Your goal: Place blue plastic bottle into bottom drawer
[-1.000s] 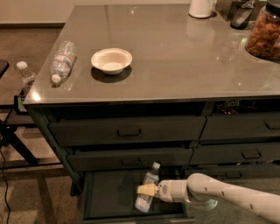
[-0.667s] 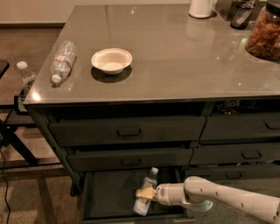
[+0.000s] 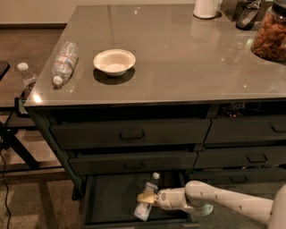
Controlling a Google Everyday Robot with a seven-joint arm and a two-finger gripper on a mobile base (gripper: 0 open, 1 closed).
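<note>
The blue plastic bottle (image 3: 146,197), slim and clear with a white cap and pale label, is tilted inside the open bottom drawer (image 3: 107,201), cap toward the back. My gripper (image 3: 146,198), at the end of the white arm reaching in from the lower right, is shut on the bottle's middle and holds it low over the drawer floor. I cannot tell if the bottle's base touches the floor.
On the counter top (image 3: 178,53) lie a ridged clear bottle with a red-and-white label (image 3: 64,61) and a white bowl (image 3: 114,61). A white jug (image 3: 206,8) and a snack jar (image 3: 270,31) stand at the back right. Closed drawer fronts (image 3: 129,133) sit above the open drawer.
The gripper and the bottle have moved slightly left and lower inside the drawer. Nothing on the counter has moved.
</note>
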